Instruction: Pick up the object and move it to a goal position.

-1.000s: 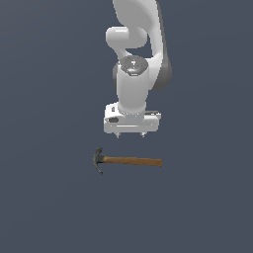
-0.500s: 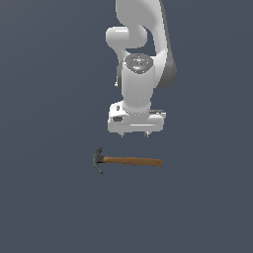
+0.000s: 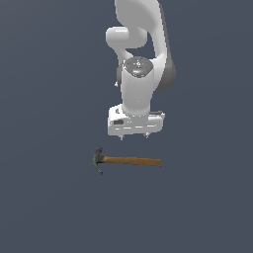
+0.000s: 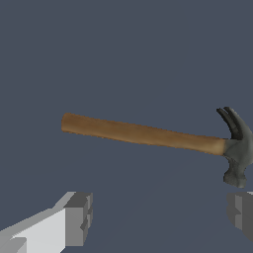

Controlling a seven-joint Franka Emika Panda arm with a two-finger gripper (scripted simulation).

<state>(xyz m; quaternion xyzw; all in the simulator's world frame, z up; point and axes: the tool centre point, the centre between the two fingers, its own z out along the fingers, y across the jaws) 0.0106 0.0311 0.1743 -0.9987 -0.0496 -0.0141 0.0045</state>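
Note:
The object, a small claw hammer (image 3: 127,160), lies flat on the dark floor, its dark head toward the exterior view's left and its brown wooden handle running to the right. In the wrist view the hammer (image 4: 148,134) lies whole ahead of the fingers. My gripper (image 3: 134,136) hangs a little above and behind the handle, apart from it. It is open, with its two grey fingertips (image 4: 78,212) spread wide and nothing between them.
The white arm (image 3: 141,59) rises behind the gripper. A plain dark grey floor (image 3: 49,207) surrounds the hammer, with no other objects in view.
The gripper has dropped lower toward the hammer and shifted slightly to the exterior view's right. The hammer has not moved.

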